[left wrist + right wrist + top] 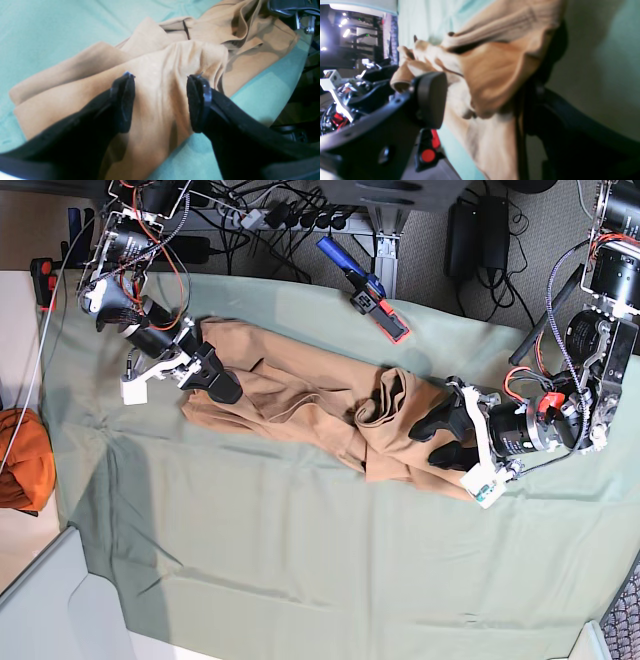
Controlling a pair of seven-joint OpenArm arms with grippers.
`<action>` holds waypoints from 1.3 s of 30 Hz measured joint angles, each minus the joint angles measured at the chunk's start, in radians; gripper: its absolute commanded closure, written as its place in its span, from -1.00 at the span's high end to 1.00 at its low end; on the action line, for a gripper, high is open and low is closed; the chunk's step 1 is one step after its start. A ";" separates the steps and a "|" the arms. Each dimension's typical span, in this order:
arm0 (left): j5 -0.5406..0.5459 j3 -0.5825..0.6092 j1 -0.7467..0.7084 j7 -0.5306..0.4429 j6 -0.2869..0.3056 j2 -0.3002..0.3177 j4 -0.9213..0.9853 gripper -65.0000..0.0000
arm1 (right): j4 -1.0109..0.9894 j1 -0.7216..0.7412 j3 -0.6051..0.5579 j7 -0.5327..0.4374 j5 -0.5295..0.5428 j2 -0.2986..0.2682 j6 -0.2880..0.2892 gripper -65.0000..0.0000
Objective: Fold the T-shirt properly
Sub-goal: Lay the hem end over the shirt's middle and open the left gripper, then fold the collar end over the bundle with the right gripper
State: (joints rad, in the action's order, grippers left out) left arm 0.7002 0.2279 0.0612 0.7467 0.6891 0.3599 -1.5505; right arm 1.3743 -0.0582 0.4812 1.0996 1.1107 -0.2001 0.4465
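Beneath the left gripper (161,103), 1 fold of the T-shirt (150,65) is straddled by 2 parted, unclenched fingers; nothing is gripped. Across the green cloth (250,580), its long axis is stretched sideways towards the likewise spread right gripper (222,380), nearer the other end.

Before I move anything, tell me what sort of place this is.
Probably a robotics lab or workshop: two robot arms stand over a table covered in green cloth, loose cables run behind it, and a crumpled tan T-shirt lies between them.
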 measured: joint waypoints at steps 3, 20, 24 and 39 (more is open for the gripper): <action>0.000 0.000 0.000 0.000 0.000 0.000 0.000 0.12 | 0.000 0.000 -0.002 -0.010 -0.014 0.018 0.005 -0.16; 0.090 -0.001 0.053 0.061 0.000 0.001 -0.032 0.12 | -0.001 -0.003 0.007 -0.040 -0.058 -0.024 0.006 -1.00; 0.091 -0.016 0.053 0.066 0.000 0.014 -0.032 0.12 | -0.006 -0.009 0.072 -0.025 -0.077 -0.103 0.006 -1.00; 0.158 -0.188 0.050 0.123 0.000 0.076 -0.032 0.12 | 0.016 -0.013 0.200 0.021 -0.029 -0.309 0.006 -1.00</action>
State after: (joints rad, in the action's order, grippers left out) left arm 0.8581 0.0399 0.1112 0.8700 0.6891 0.4358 -1.5822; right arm 1.3907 -0.0711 0.6811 1.1202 1.0817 -0.5087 0.4530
